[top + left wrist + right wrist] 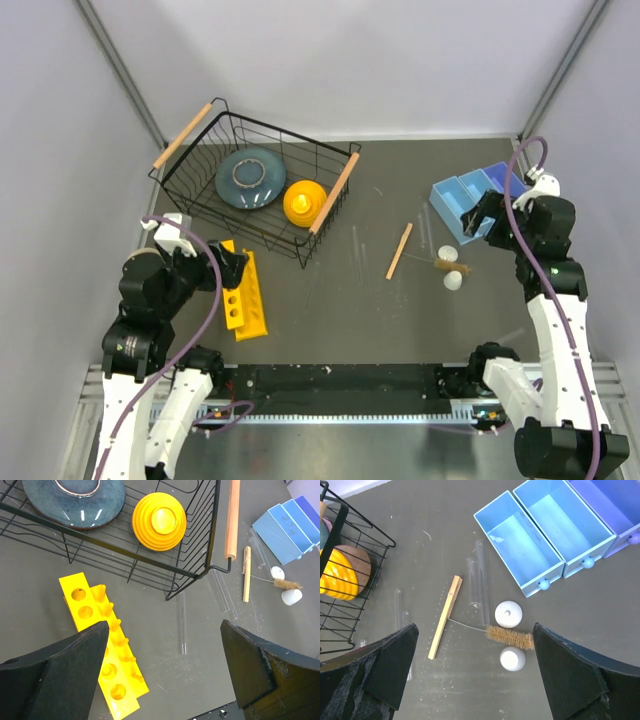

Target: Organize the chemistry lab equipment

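Left gripper (pixel 164 630): jaws stood spread wide with nothing between them, hanging over the table (pixel 340 320). In the left wrist view the black jaws filled the two lower corners.
Right gripper (pixel 475 630): jaws were also spread wide and empty, above the cluster of small items. In the top view it sat at the right of the frame, just beside the blue drawers (pixel 530 545).
Wooden stick (pixel 445 617): lay flat on the table, left of centre in the right wrist view. It slanted from upper right to lower left.
Brush (pixel 510 636): its brown bristles lay between the two white pieces, right of the stick. Its thin wire stem reached left toward the stick's middle; whether the two touched could not be told.
White pieces (pixel 508 614): one sat just above the bristles and the other just below, both near the centre of the right wrist view.
Pair of glass tubes (pixel 481 582): lay side by side just right of the stick's upper end. The longer one ended near the upper white piece.
Single glass tube (pixel 183 622): lay alone at the centre of the left wrist view, below the basket's corner and well apart from the stick.
Blue drawers: three open-topped trays stood side by side in the upper right of the right wrist view.
Wire basket (pixel 190 205): stood in the upper left of the top view, holding a blue-grey plate (pixel 250 178) and a yellow dome (pixel 305 203) side by side.
Yellow rack (pixel 245 295): lay on the table at the lower left of the top view, just beside the left gripper.
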Controlling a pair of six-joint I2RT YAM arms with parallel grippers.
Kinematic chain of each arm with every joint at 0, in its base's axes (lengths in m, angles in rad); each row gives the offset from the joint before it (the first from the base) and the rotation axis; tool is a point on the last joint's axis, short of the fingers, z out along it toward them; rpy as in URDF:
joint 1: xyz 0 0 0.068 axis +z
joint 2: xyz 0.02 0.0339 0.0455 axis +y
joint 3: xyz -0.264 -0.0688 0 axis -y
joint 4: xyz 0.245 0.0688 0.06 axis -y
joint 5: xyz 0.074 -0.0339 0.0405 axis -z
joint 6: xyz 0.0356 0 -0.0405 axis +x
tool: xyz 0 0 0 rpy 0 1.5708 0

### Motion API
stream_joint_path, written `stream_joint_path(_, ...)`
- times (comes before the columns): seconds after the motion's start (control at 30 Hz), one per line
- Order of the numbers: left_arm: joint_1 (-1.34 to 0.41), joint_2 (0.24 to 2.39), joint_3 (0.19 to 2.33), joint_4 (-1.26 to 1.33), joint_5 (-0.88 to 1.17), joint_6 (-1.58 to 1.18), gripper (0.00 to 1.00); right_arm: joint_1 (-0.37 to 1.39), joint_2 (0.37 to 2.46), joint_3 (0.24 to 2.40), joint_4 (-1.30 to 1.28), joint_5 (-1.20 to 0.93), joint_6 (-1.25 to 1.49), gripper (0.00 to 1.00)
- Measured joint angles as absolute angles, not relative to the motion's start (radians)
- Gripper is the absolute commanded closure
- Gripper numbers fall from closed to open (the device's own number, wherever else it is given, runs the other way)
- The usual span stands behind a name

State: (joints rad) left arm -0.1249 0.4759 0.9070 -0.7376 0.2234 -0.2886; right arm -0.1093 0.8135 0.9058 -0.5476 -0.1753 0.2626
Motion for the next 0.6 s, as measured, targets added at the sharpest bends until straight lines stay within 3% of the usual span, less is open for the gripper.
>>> stream_joint_path(0.2, -0.125, 0.476, 0.902, -0.736, 0.233, -0.289, 0.01, -0.110, 0.827, 0.964, -0.562, -0.203, 0.199, 0.01)
stream_joint_path(0.6, -0.125, 0.497, 0.837, -0.698, 0.329, -0.329, 0.01, -0.110, 0.854, 0.969, -0.596, -0.525, -0.126, 0.01)
